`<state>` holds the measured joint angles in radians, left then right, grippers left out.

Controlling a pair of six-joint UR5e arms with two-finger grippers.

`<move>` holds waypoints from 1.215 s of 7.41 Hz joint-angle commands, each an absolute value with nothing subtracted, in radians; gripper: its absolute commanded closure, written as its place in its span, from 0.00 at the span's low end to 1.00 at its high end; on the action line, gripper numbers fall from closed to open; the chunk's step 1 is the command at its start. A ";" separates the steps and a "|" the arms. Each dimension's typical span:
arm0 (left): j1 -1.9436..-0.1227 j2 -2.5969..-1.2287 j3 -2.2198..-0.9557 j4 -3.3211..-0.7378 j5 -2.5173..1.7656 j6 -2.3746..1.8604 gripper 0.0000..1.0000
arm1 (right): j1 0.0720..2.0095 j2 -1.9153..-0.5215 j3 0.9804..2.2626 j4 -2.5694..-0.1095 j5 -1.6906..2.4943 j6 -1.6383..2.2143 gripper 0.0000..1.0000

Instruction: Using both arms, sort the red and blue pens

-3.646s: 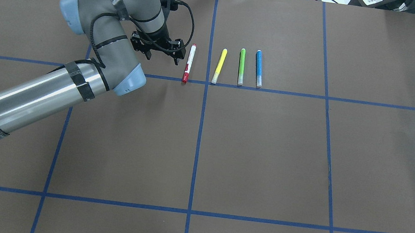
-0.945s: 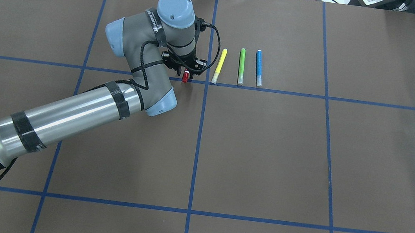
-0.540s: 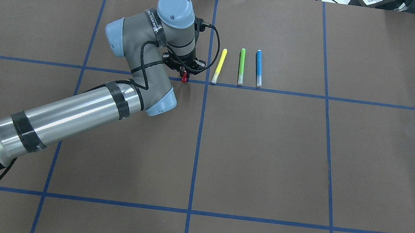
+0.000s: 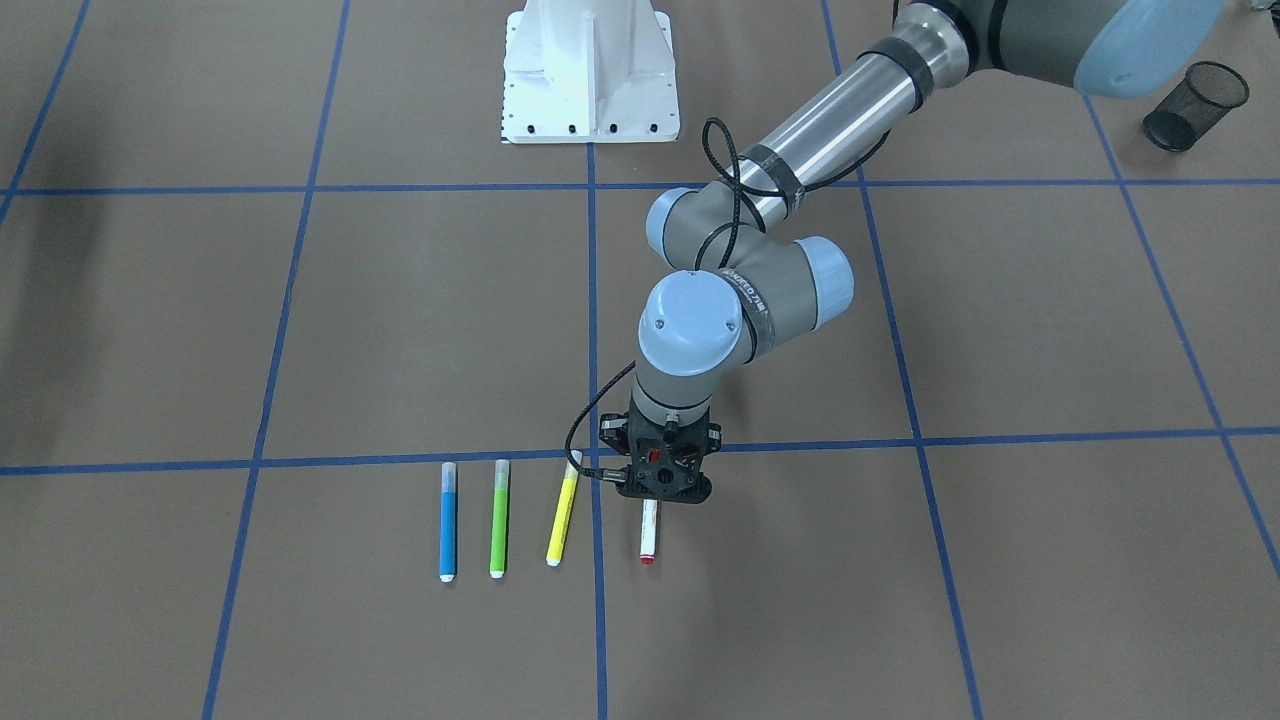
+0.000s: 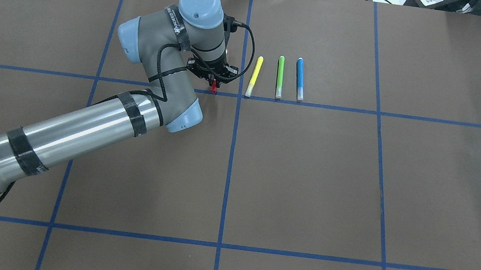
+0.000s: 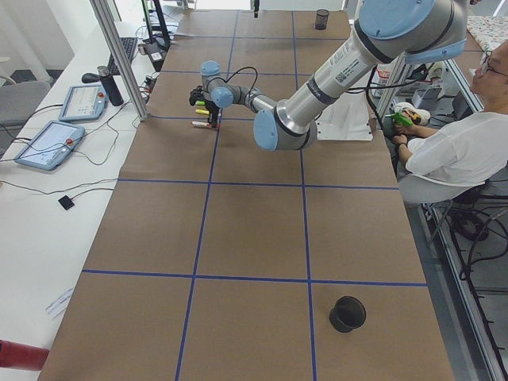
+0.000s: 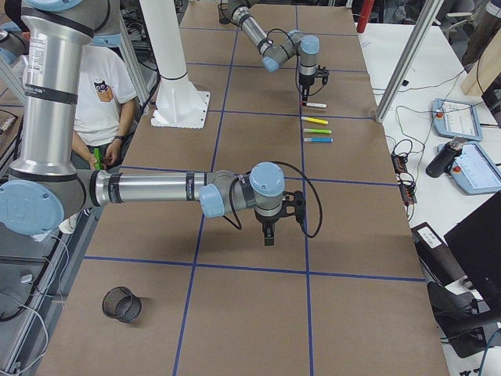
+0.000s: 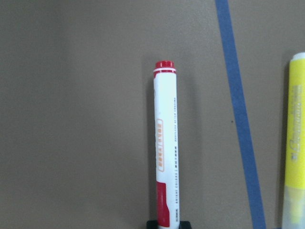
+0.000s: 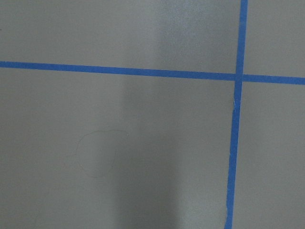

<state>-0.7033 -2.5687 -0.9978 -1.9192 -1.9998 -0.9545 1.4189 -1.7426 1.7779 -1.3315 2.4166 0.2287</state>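
Note:
The red pen, white-barrelled with a red cap, is at the near end of a row of markers. My left gripper stands straight over its capped end and is shut on it. In the overhead view only the red cap shows under the left gripper. The left wrist view looks along the red pen, with a shadow beside it. The blue pen lies untouched at the row's other end. My right gripper hangs over bare paper far from the pens; I cannot tell whether it is open or shut.
A yellow marker and a green marker lie between the two pens. A black mesh cup stands on the left arm's side and another mesh cup on the right arm's side. The white pedestal is at the robot's edge. A seated person is beside the table.
The left arm swung right from beside the red pen to directly over it and came down on its cap end. In the last half second the wrist shifted slightly, as if rising.

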 commanded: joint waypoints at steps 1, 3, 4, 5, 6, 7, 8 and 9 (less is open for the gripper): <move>-0.739 -2.493 -1.112 -1.876 -2.009 -0.956 1.00 | 1.419 -1.743 1.778 -1.331 2.416 0.229 0.00; -0.808 -2.414 -1.225 -1.798 -2.075 -0.956 1.00 | 1.419 -1.743 1.778 -1.331 2.414 0.229 0.00; -0.842 -2.317 -1.317 -1.798 -2.075 -0.956 1.00 | 1.419 -1.743 1.778 -1.331 2.414 0.229 0.00; -0.865 -2.283 -1.353 -1.796 -2.077 -0.957 1.00 | 1.419 -1.743 1.778 -1.331 2.414 0.229 0.00; -0.888 -2.263 -1.362 -1.786 -2.075 -0.960 1.00 | 1.417 -1.741 1.778 -1.331 2.413 0.233 0.00; -0.940 -2.234 -1.365 -1.764 -2.075 -0.953 1.00 | 1.414 -1.733 1.778 -1.331 2.413 0.238 0.00; -0.998 -2.162 -1.406 -1.763 -2.083 -0.939 1.00 | 1.398 -1.729 1.779 -1.331 2.413 0.271 0.00; -1.058 -2.105 -1.434 -1.761 -2.118 -0.889 1.00 | 1.382 -1.718 1.779 -1.331 2.411 0.299 0.00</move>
<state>-0.9839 -2.1789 -1.3969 -1.7661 -2.0885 -0.9330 1.4004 -1.7292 1.7787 -1.3315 2.4127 0.2650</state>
